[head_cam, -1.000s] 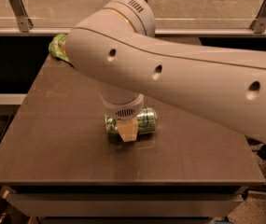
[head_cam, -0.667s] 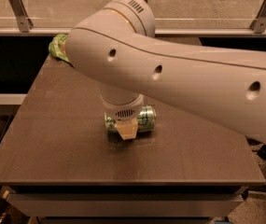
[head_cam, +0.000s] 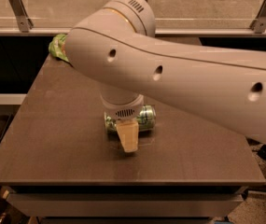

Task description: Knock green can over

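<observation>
Camera view: green can (head_cam: 146,116) lies on its side, likely toppled; gripper (head_cam: 128,141) low over it, with a finger on its near side; closure unreadable.

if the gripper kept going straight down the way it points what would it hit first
Probably the table top: the gripper points down right above it, over the green can lying on its side, with a finger in front of the can. Depth is unclear, so it may also touch the can.
</observation>
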You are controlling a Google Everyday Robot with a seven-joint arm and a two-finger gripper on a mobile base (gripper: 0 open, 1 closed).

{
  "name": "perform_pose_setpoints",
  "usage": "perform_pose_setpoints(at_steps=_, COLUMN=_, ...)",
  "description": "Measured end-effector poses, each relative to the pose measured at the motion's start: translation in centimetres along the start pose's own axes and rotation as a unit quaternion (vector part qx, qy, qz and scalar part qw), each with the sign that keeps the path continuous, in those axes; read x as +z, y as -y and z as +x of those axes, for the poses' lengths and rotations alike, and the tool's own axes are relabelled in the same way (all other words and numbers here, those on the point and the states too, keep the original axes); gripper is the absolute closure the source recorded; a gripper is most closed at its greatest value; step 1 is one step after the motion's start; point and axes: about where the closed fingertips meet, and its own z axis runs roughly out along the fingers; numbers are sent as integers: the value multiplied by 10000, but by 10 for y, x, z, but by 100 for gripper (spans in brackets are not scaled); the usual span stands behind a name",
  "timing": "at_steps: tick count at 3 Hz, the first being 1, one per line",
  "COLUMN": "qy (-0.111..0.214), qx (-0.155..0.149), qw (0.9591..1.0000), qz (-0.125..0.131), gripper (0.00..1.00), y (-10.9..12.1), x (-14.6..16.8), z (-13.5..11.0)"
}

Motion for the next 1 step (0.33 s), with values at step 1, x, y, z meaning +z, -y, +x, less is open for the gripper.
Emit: perform_pose_setpoints(at_steps=1, qy=0, qx=0, qw=10000, qz=0, gripper=0, y=0, x=0, z=0)
